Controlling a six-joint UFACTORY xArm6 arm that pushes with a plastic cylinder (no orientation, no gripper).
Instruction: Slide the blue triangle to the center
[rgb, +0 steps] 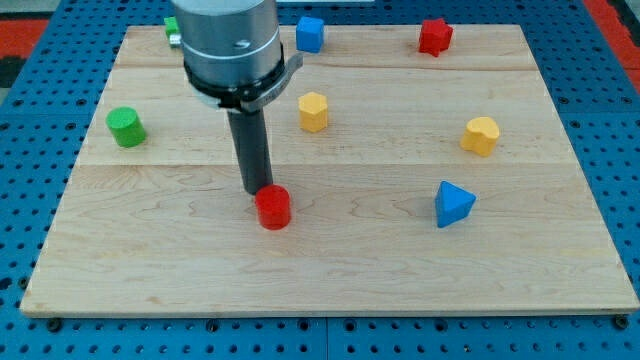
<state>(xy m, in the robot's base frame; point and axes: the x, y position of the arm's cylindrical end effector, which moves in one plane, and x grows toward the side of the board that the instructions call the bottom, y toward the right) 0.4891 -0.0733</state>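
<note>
On the pale wooden board (330, 270), my tip (256, 191) stands just at the upper left of the red cylinder block (272, 207), near the frame's centre. The blue triangle block (453, 204) lies well apart, at the right. Two yellow blocks (313, 111) (481, 135), a blue cube (310, 33), a red star-shaped block (434, 36) and a green cylinder (126, 127) lie in the upper half; another green block (171, 27) is partly hidden at the upper left.

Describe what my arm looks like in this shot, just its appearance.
A wide silver-grey metal cylinder enters from the view's top, ringed below by a black collar. From it hangs a straight dark rod, round and plain, ending at my tip. No cables, markings or claw show.
</note>
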